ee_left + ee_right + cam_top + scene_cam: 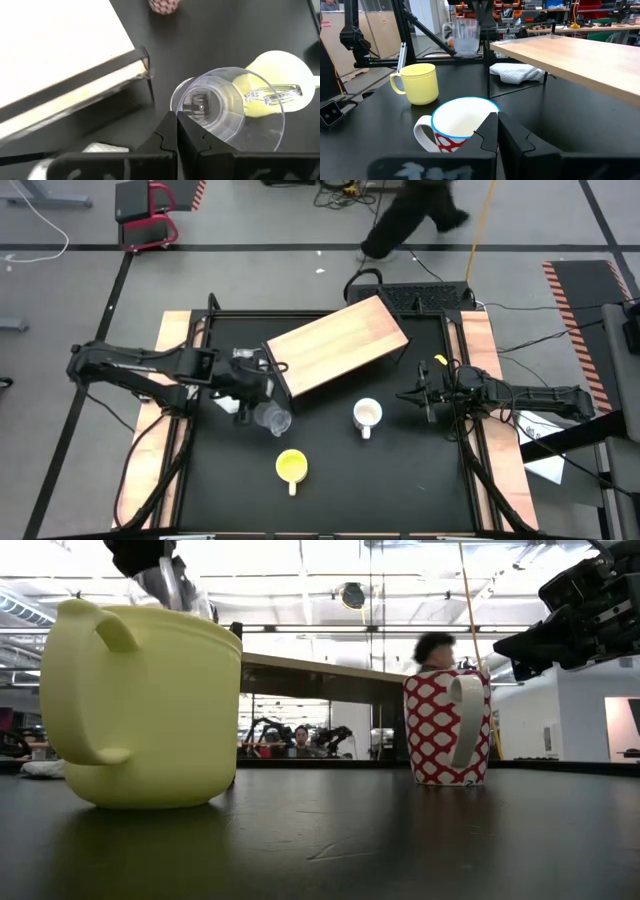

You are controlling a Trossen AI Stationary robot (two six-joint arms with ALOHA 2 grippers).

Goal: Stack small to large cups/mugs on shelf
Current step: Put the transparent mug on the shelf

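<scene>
My left gripper (256, 406) is shut on the small clear glass cup (273, 419), held above the table just in front of the shelf's near left corner. The shelf (337, 346), with a light wood top, stands slantwise at the table's far middle. The yellow mug (291, 466) stands upright on the table near the front. The white mug with the red pattern (367, 415) stands upright to its right. My right gripper (418, 395) is shut and empty, level, to the right of the white mug and apart from it. My left gripper pinches the glass cup's wall at the rim (175, 102) between its two fingers, only on one side of the cup. The fingers come from above, pointing down. The cup (462, 36) hangs beside and below the fingers, lifted clear of the table, mouth up and slightly tilted.
A white-grey cloth (517, 73) lies on the table beside the shelf's left end. The shelf top stands raised on thin dark legs (487, 75). A person (410, 215) walks on the floor beyond the table's far edge.
</scene>
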